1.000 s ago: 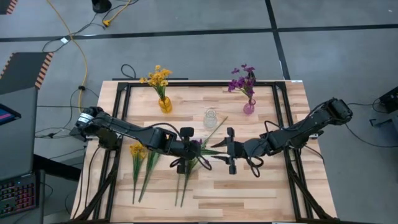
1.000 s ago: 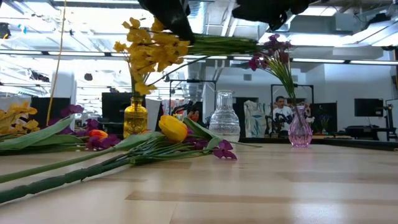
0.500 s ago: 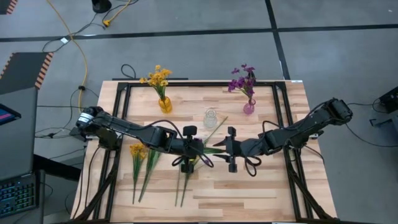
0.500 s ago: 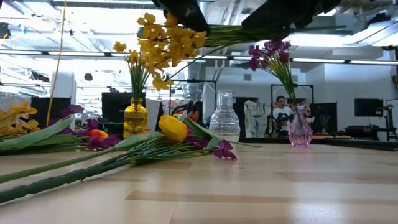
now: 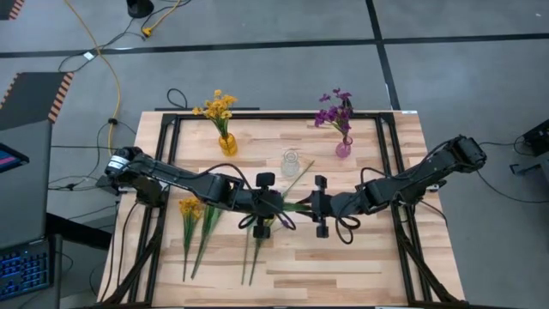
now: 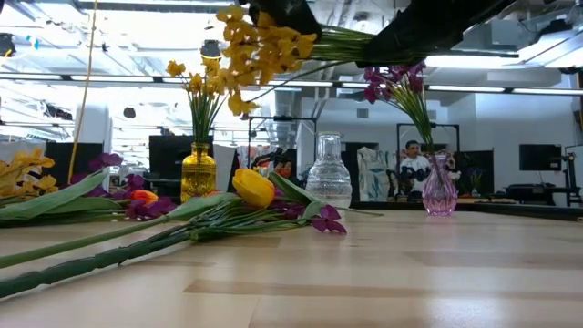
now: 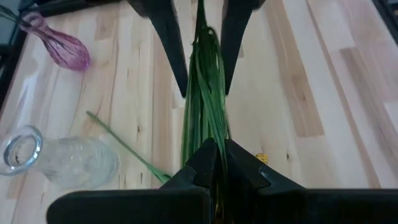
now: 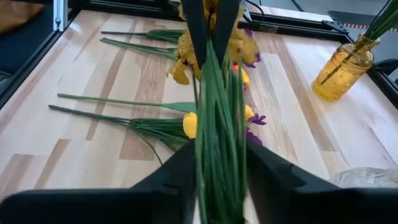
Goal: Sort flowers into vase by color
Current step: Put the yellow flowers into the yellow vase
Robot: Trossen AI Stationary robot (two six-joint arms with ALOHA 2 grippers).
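Above the middle of the tabletop (image 5: 360, 257), the left hand (image 5: 273, 204) is pressed together on the green stems of a yellow flower bunch (image 6: 260, 46), pinching it just behind the fluffy blooms, while the right hand (image 5: 310, 206) faces it from the other side with its two fingers set around the same stems farther along; the wrist views show those fingers (image 8: 180, 168) hugging the bundle on both sides, though whether they already bear on it cannot be told. The bunch hangs level in the air between the two arms, blooms toward the left arm, well above the loose flowers (image 5: 196, 225) lying on the near left part of the tabletop, among them a yellow tulip bud (image 6: 253, 187) and purple blooms (image 6: 326, 220). Farther back stand a yellow vase (image 5: 227, 142) already holding yellow flowers, a clear vase (image 5: 291, 161) with nothing in it, and a purple vase (image 5: 343, 148) holding purple flowers. This looks like a handover in mid-air, and the risk lies in its timing: if the left hand lets go before the right grips firmly, the thin, springy stems could slide out and the bunch drop onto the pile below; a grip that catches only some stems could split the bundle, and a long stem swung carelessly could knock the light clear vase nearby.
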